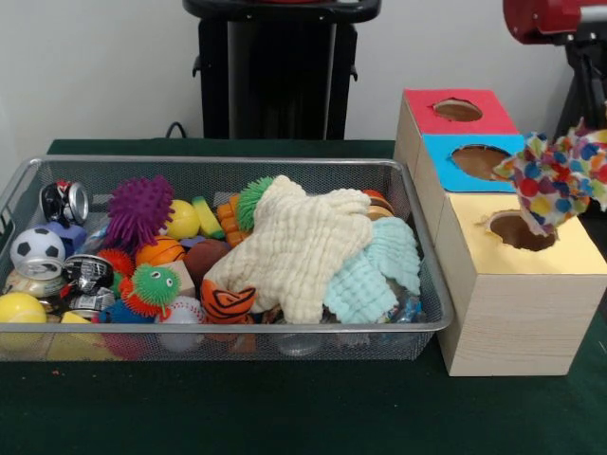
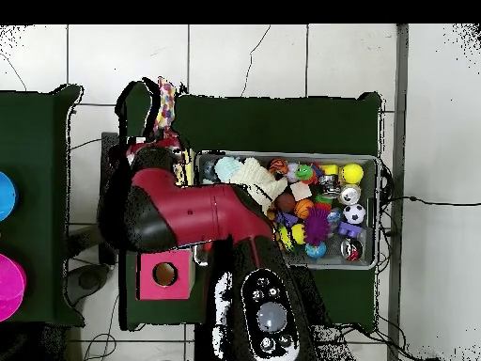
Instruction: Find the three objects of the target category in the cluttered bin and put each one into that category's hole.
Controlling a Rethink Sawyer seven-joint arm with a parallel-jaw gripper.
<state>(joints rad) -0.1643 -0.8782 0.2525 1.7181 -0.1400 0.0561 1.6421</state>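
One polka-dot cloth (image 1: pixel 558 182) hung bunched beside the yellow-topped box (image 1: pixel 520 230), jaws' grip or opening not tellable, while the wire bin (image 1: pixel 228 327) on the green surface (image 1: pixel 285 408) held one cream waffle cloth (image 1: pixel 303 248), one mint cloth (image 1: pixel 375 275) and toys.

Plain pale wall (image 1: pixel 104 76), dark green table (image 1: pixel 285 408), (seemingly) white-tiled floor (image 2: pixel 244 56).

Green table (image 1: pixel 285 417) carries wire basket (image 1: pixel 228 327), wooden box (image 1: pixel 517 318)
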